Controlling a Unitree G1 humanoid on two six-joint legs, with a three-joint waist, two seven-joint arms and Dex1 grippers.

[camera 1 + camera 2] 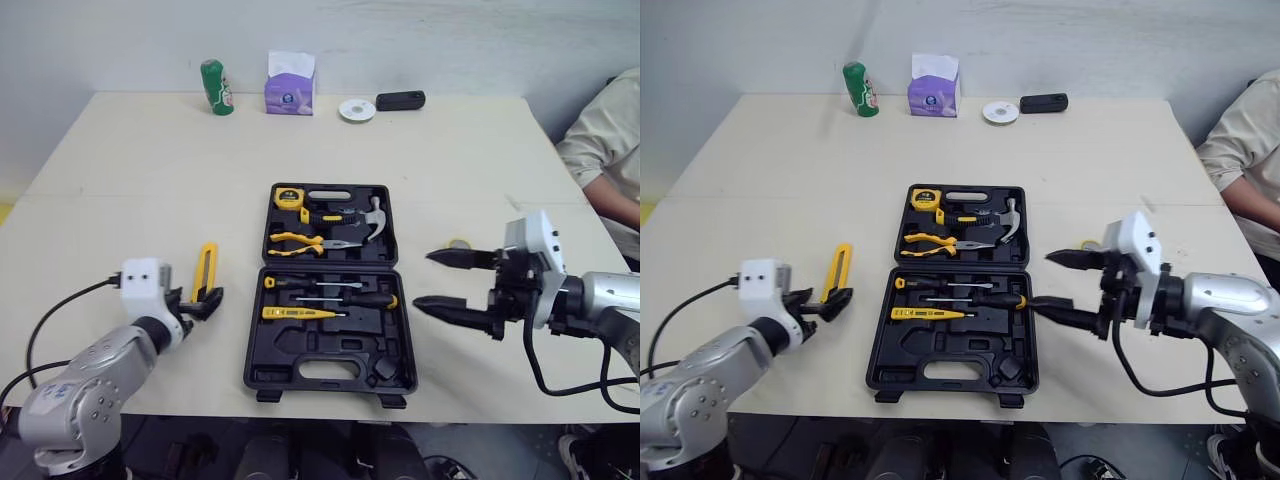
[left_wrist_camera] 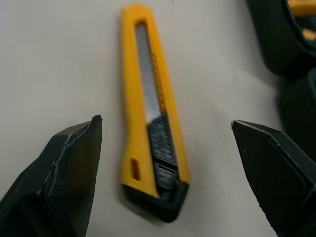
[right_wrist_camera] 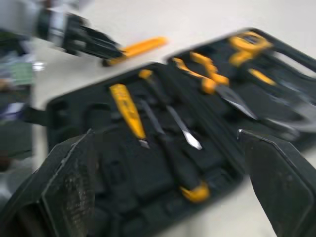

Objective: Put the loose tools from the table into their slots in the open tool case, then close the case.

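The pale bench [image 1: 150, 180] carries the open black tool case [image 1: 300, 345] at its middle, lid half lying flat on the far side. The right tool [image 1: 423, 278] hangs just beside the case's right edge, fingers spread wide and empty. The left tool [image 2: 165, 122] sits low to the left of the case, also spread wide, its fingers either side of the black butt end of a yellow utility knife [image 1: 205, 272] lying loose on the bench, not touching it. A hammer [image 1: 372, 215], pliers [image 1: 295, 240] and tape measure [image 1: 288, 196] sit in the lid half, and screwdrivers [image 1: 330, 298] in the near half.
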